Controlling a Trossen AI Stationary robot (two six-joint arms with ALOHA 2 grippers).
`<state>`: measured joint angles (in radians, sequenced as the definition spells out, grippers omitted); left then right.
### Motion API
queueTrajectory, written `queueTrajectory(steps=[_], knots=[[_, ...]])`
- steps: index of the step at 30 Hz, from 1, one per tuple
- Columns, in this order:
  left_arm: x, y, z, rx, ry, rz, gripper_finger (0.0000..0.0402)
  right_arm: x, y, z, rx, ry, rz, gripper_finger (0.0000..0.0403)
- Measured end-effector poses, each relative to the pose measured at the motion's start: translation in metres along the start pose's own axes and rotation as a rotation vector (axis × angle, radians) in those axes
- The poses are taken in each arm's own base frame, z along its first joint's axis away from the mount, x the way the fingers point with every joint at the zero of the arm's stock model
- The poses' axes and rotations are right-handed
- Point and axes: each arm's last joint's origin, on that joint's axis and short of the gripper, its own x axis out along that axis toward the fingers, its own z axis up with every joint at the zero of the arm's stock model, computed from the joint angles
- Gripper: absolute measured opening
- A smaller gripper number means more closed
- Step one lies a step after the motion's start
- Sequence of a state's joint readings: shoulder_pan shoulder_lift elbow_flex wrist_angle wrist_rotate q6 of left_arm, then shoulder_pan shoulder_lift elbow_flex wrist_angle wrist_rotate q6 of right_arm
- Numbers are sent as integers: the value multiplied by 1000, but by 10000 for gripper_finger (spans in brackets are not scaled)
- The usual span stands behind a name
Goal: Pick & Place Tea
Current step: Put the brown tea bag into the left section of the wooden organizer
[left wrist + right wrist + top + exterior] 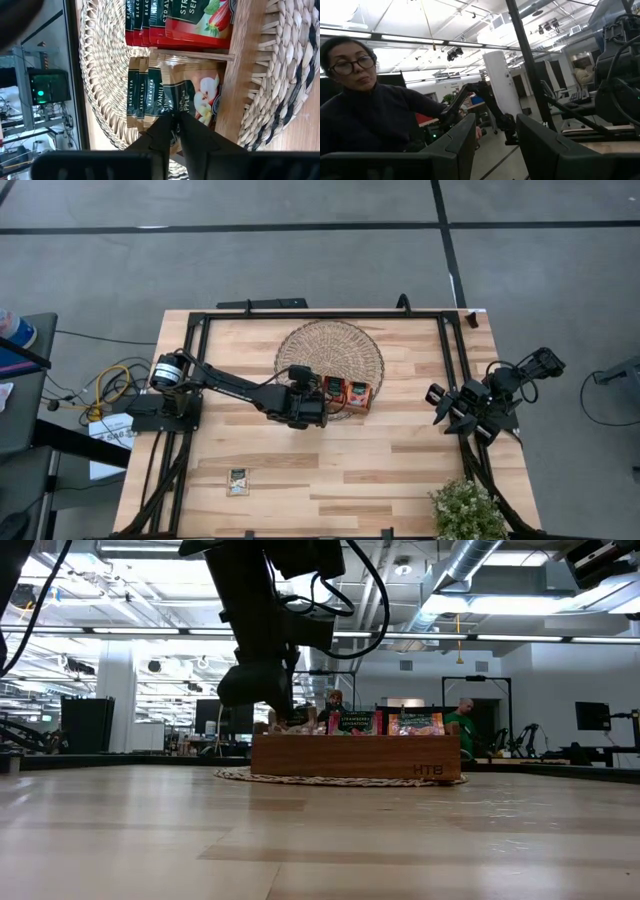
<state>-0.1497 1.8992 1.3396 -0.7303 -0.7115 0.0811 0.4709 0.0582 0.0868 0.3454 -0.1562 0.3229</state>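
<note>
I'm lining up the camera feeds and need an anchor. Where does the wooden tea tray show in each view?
High view: wooden tray right of centre, on the woven mat, beside the left pincer.
Low view: tray mid-picture, seen side-on.
Left wrist view: tray wall beside the sachets.
Right wrist view: not in it.
Shared landmark: the woven mat.

Blk jointed left arm (235,388) w/ silver motor cap, loose blk cables.

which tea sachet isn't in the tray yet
The lone tea sachet lying flat on the bare table near its front edge, left of centre. All other sachets stand packed inside the wooden tray on the woven mat.
</note>
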Motion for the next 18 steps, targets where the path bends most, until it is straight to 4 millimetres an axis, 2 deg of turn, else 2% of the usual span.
queueTrajectory(steps=[11,18], knots=[[0,2,0,28,5,55,92,0,0,0,1,0,0,134],[-7,8,7,46,-17,81,109,0,0,0,18,0,0,134]])
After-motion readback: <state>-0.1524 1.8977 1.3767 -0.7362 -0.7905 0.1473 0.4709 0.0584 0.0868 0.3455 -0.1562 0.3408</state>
